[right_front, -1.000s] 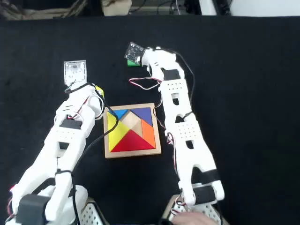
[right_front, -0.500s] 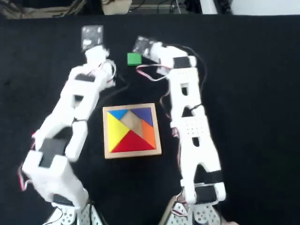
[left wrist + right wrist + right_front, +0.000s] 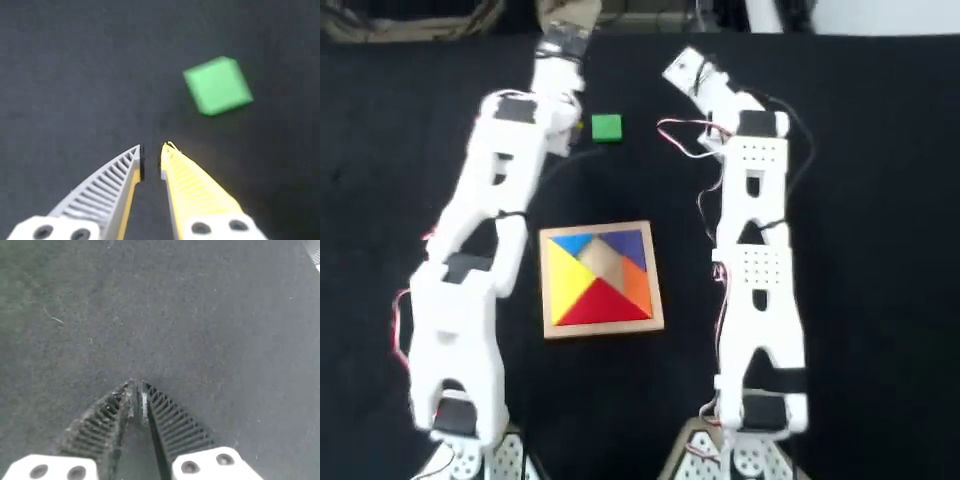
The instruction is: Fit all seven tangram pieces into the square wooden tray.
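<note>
The square wooden tray [image 3: 549, 325] lies at the table's middle with several coloured pieces in it: blue, purple, yellow, red and orange around a wood-coloured patch. A green square piece [image 3: 607, 127] [image 3: 217, 85] lies flat on the black cloth beyond the tray. My left gripper [image 3: 151, 150] [image 3: 577, 125] hangs just left of it, shut and holding nothing, a short gap away from the piece. My right gripper [image 3: 136, 387] is shut and holding nothing over bare black cloth, on the arm stretched to the far side, right of the green piece.
Both white arms flank the tray, with loose cables along them. The table's far edge [image 3: 640, 34] runs close behind the two wrists, with clutter beyond it. Bare black cloth spreads to the far left and right.
The left arm swung from beside the tray out to the far side, ending next to the green square. The right arm drew away from the green square to the right, uncovering it.
</note>
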